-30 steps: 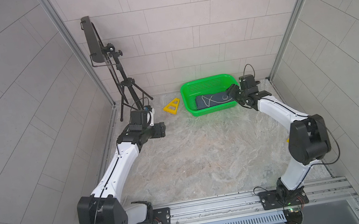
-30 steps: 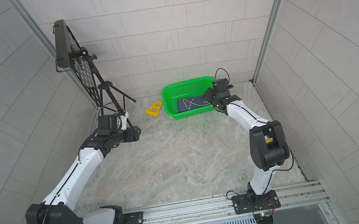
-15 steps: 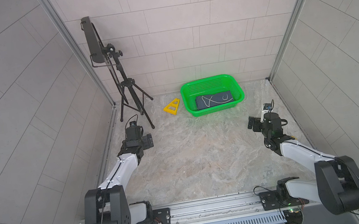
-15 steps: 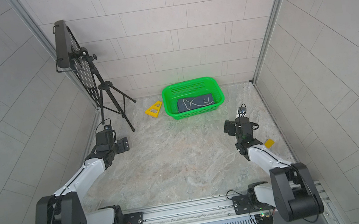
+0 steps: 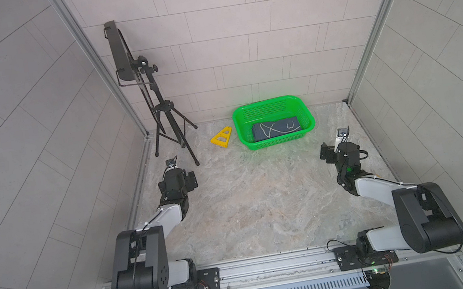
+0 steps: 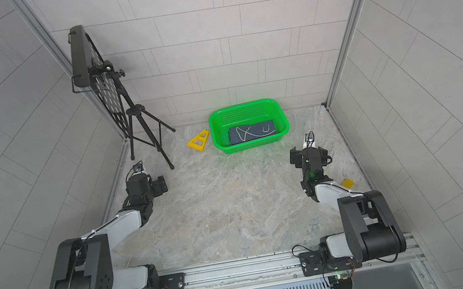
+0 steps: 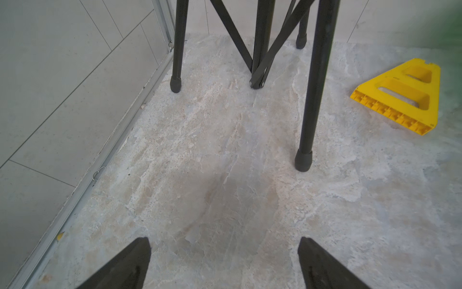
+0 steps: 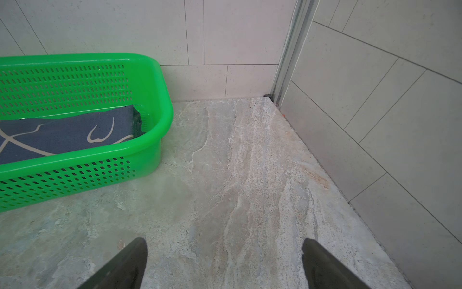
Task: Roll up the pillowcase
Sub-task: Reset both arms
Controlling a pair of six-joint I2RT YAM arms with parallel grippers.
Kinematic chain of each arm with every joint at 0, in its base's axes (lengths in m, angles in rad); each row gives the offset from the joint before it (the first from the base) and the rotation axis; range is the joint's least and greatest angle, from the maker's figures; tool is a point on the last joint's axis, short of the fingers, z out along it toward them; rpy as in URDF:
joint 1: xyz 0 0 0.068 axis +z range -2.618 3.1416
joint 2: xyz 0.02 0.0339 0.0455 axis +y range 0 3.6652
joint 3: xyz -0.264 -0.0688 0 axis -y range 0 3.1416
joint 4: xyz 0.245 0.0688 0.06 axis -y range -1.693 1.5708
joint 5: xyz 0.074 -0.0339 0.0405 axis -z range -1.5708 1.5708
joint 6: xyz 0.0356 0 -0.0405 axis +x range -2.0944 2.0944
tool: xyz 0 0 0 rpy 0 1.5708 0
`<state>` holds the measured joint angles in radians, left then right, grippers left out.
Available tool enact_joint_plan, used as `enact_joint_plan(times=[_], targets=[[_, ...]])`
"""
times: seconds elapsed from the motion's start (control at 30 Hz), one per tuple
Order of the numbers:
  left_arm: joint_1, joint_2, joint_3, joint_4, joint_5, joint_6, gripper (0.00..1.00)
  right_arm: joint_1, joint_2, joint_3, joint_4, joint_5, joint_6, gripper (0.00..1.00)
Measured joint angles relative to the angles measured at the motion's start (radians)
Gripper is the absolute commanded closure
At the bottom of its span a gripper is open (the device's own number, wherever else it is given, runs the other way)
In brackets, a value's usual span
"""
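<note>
On the table (image 5: 249, 211), the basket (image 5: 269, 111) at 12 o'clock holds the pillowcase (image 5: 276, 128) folded flat, so the job looks done, and the left fingers (image 7: 125, 267) at 9 o'clock and right fingers (image 8: 325, 267) at 3 o'clock are apart, holding nothing.

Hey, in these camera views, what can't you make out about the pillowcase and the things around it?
Pillowcase: its layers and outline. The green basket's near wall covers its near edge in both top views, and the right wrist view's edge cuts it off.
Black stand: the left wrist view shows only its legs; the rest is cut off.
Small yellow scrap: too small to identify in a top view, beside the right arm.
</note>
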<state>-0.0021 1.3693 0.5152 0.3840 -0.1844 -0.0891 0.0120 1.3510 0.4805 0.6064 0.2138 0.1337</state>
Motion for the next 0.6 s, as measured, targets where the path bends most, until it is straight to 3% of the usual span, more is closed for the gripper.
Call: enact_joint_plan(times=[0.6], targets=[[0.036, 0.083, 0.064, 0.035, 0.069, -0.007, 0.00, 0.000, 0.010, -0.049, 0.056, -0.019, -0.006, 0.00]])
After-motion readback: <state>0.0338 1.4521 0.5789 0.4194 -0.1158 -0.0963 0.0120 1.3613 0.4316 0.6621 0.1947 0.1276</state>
